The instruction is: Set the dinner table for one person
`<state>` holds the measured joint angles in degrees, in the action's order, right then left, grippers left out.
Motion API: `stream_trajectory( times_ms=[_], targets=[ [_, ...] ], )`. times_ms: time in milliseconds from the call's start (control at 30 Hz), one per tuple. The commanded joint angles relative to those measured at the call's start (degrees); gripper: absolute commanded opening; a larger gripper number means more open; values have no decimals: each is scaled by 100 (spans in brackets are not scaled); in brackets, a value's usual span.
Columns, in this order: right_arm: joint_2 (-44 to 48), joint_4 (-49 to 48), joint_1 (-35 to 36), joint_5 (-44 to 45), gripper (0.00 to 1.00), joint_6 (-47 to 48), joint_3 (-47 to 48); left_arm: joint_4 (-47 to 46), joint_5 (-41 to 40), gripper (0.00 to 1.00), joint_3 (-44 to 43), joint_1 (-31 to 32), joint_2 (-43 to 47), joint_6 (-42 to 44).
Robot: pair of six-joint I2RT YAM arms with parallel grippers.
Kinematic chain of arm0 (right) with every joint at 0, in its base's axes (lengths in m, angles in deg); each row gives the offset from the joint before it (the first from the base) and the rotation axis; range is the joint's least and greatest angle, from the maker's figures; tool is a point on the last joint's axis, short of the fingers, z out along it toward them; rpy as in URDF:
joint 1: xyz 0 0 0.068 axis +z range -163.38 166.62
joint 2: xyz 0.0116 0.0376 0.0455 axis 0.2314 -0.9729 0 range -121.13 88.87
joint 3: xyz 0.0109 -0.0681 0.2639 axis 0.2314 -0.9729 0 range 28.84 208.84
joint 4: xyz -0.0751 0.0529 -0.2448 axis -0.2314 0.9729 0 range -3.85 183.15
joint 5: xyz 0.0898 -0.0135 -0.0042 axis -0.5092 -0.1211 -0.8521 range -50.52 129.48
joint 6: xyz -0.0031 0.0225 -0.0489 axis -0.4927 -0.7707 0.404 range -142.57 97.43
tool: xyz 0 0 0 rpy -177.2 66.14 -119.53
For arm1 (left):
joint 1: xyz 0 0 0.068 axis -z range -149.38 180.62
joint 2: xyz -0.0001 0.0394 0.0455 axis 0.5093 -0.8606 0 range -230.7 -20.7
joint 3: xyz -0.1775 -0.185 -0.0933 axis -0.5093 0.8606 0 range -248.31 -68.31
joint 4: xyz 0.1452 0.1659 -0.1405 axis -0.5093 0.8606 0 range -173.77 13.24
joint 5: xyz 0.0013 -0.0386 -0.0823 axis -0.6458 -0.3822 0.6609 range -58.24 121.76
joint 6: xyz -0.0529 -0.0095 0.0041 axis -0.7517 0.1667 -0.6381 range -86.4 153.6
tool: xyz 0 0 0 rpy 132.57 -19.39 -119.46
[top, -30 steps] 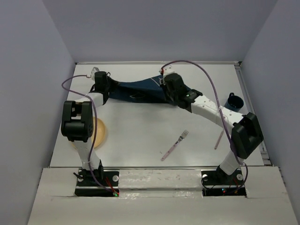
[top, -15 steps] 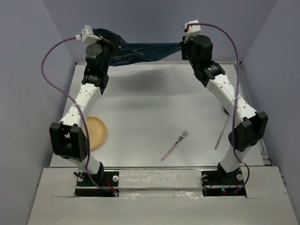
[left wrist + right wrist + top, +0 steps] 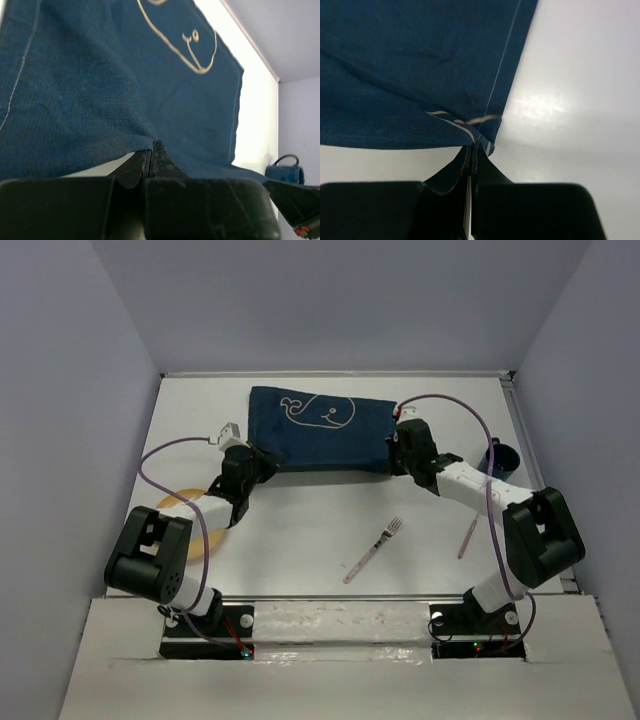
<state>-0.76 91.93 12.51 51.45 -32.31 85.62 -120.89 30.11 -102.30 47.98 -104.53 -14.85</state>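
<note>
Two grippers, left gripper (image 3: 152,150) and right gripper (image 3: 471,150), pinching near corners of placemat (image 3: 325,425), near edge still held above dinner table (image 3: 300,530), far middle. Risk: arms pulling away before releasing, cloth wrinkling.

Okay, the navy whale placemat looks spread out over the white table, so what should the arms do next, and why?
Probably lower the near edge, then open both grippers. The navy cloth placemat with the white whale drawing still has its near edge above the white tabletop, and the left gripper and right gripper are shut on its near corners; releasing would free the arms for the remaining pieces.
</note>
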Motion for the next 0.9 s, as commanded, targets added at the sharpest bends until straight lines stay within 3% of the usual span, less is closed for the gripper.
stream_trajectory(
  times_ms=[0,333,467,567,667,767,800,867],
  targets=[
    [287,28,-172,561,0,-1020,-429,-1139,-432,0,568,205,200,-7],
    [1130,231,-172,905,0,-1619,-1449,-1447,-476,0,1852,724,648,-34],
    [1342,511,-172,965,0,-1865,-1389,-1394,-433,1,2064,760,833,89],
    [1474,556,-172,922,0,-2032,-1476,-1350,-432,11,2143,760,886,177],
    [1553,634,-172,921,15,-2207,-1599,-1350,-354,23,2161,760,921,239],
    [1772,670,-172,834,34,-2322,-1810,-1306,-161,51,2152,760,1035,318],
    [1843,661,-172,799,49,-2322,-1854,-1237,-160,68,2169,768,1114,336],
    [2054,731,-172,728,57,-2270,-1889,-1131,-134,78,2169,760,1386,397]
  ],
)
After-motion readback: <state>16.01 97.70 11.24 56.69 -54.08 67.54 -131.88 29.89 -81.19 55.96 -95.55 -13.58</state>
